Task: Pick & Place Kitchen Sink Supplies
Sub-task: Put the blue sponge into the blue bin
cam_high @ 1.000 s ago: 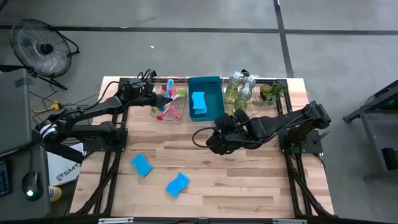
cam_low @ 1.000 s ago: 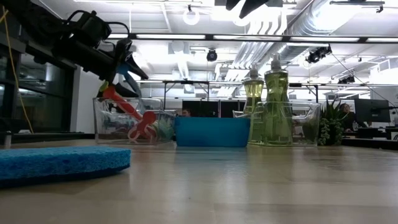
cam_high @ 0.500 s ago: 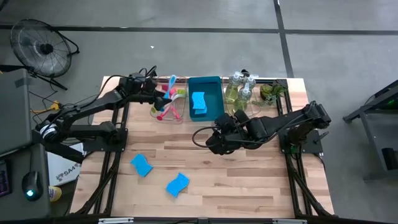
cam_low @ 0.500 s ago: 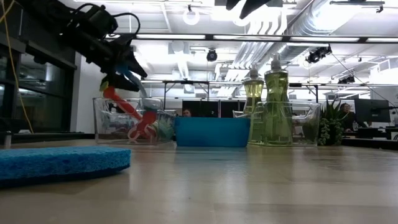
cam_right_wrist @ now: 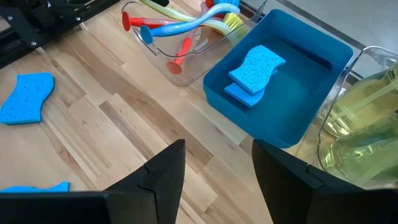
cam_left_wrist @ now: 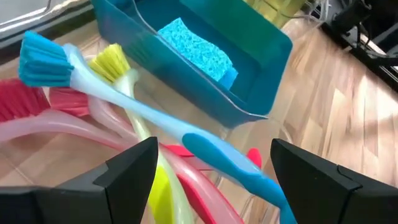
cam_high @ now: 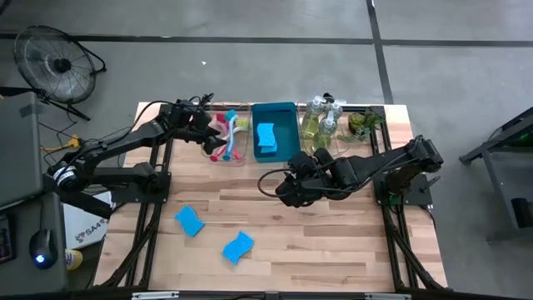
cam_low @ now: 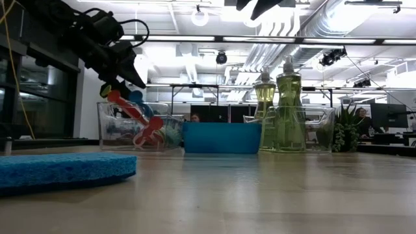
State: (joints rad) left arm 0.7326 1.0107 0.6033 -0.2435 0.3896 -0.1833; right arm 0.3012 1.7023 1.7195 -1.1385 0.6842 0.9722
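Wooden table (cam_high: 333, 233): left gripper (cam_left_wrist: 211, 171), jaws released, hovers over brushes (cam_left_wrist: 124, 118); right gripper (cam_right_wrist: 214, 168) released mid-table

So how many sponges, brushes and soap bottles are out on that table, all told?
Blue sponges: 4 (2 loose, 2 in the blue bin)
Dish brushes: at least 3, tangled
Pump bottles: 3 visible
Total: at least 10

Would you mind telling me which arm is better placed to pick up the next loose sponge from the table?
Probably the right. Its gripper is open over bare wood, nearer the two loose sponges, while the left gripper is open over the brush tray at the table's far edge.
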